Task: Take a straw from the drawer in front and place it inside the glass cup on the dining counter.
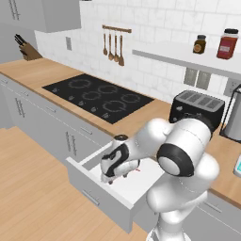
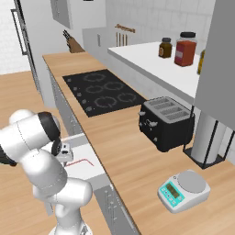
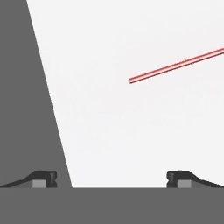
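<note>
Hand view: wide-open, empty two-finger gripper low over white drawer floor, thin red straw just ahead, ready for grabbing.

— What sort of place?
— A home kitchen, rendered. Black hob set into a light wood counter, dark toaster just beside it.
— Anything else pointing that way?
— Knife block at the far end, utensils hanging on a rail against white tile, jars on a shelf, a small kitchen scale. Grey cabinet fronts below, one white-lined drawer pulled open. Wood plank floor.
</note>
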Controlling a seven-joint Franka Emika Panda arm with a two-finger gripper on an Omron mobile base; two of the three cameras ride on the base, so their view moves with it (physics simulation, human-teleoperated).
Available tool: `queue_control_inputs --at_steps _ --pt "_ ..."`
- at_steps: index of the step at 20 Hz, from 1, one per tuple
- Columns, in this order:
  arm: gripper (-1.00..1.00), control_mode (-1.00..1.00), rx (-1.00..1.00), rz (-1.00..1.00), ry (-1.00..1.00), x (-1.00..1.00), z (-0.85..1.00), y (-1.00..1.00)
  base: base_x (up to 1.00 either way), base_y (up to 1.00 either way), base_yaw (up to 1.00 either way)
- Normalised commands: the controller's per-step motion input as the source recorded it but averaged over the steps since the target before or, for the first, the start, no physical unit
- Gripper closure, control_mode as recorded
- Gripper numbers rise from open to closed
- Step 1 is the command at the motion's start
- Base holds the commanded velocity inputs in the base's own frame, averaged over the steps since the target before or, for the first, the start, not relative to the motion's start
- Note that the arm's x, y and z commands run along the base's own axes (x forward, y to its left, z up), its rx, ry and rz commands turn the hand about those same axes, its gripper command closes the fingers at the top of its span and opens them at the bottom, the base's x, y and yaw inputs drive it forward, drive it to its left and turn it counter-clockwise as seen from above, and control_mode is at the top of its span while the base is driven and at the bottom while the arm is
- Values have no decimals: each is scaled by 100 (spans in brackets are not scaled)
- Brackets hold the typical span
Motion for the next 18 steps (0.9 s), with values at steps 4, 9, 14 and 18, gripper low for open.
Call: queue_control_inputs --at_steps 4,9,14,18 --pt "-100 -100 0 0 0 -2 -37 48 0 0 0" --pt "-100 -100 1 0 0 0 -32 61 0 0 0" --pt "-100 -100 4 0 -1 -40 -8 63 0 0 0" --pt "-100 -100 0 -12 -6 -20 65 -36 0 0 0"
